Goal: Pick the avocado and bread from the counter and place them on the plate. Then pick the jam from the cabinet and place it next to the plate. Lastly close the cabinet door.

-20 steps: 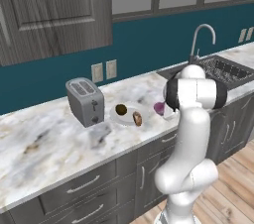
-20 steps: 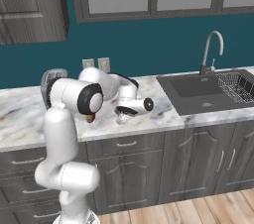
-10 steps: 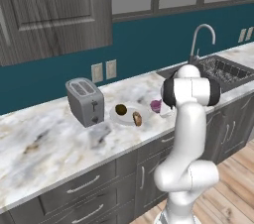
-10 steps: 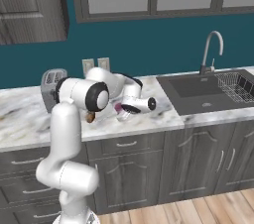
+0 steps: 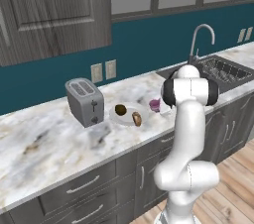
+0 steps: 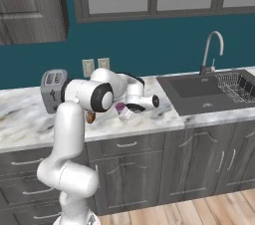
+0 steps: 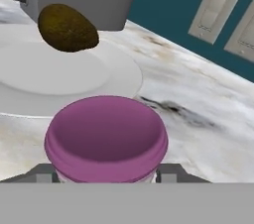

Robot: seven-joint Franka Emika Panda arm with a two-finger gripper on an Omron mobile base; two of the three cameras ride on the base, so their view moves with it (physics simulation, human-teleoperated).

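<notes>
Gripper (image 7: pixel 105 174) closed on the purple-lidded jam jar (image 7: pixel 105 136) just right of the plate (image 7: pixel 64 77); rigid, likely glass, smooth-walled, best held mid-body below the lid.

Even soft light, faint shadows, sharp render

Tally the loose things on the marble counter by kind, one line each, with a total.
Toaster: 1
Plate: 1
Avocado: 1
Bread: 1
Purple-lidded jam jar: 1
Total: 5
</notes>
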